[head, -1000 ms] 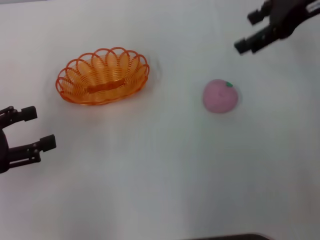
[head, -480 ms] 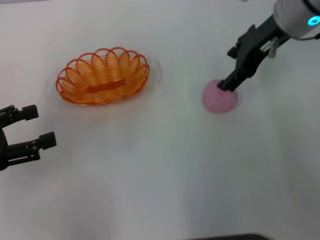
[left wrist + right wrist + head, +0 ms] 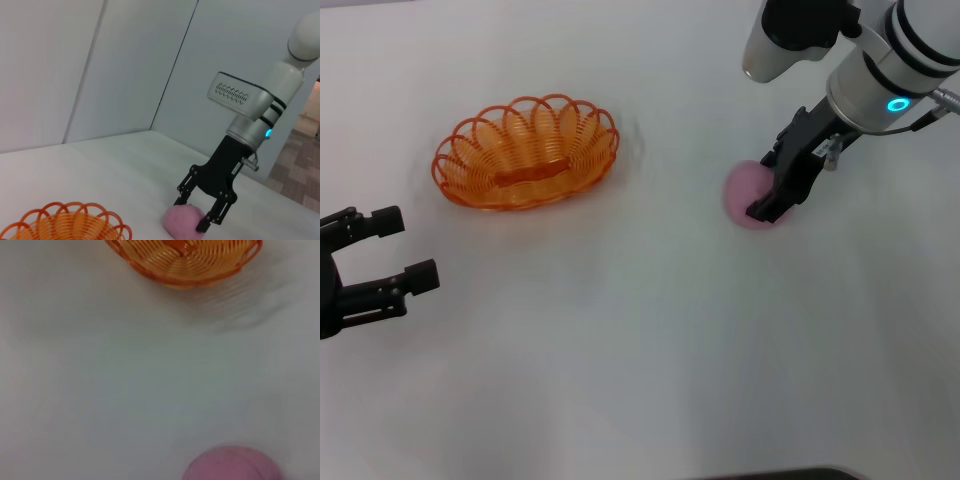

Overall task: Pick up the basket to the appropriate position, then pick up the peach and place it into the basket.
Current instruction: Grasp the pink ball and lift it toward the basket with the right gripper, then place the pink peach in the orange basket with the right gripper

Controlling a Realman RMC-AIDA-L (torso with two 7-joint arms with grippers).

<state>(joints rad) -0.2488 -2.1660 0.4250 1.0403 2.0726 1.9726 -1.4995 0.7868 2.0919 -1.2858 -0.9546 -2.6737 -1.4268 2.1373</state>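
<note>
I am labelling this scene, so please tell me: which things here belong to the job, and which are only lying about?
Job:
oval orange wire basket, empty
round pale pink peach
right gripper, open, fingers astride the peach
left gripper, open, idle near the basket

Lying about:
nothing besides the white table

The table [image 3: 650, 360] is lying bare across its whole near half, giving wide passage between the two arms. The basket [image 3: 525, 150] is sitting alone on the left with open room all round its rim and nothing over its mouth. A broad bare strip is separating it from the peach [image 3: 745, 195]. The right gripper [image 3: 772, 192] is straddling the peach with spread fingers, blocking access from above and from the right. The left gripper [image 3: 395, 255] is hovering open near the left edge, well apart from the basket.
</note>
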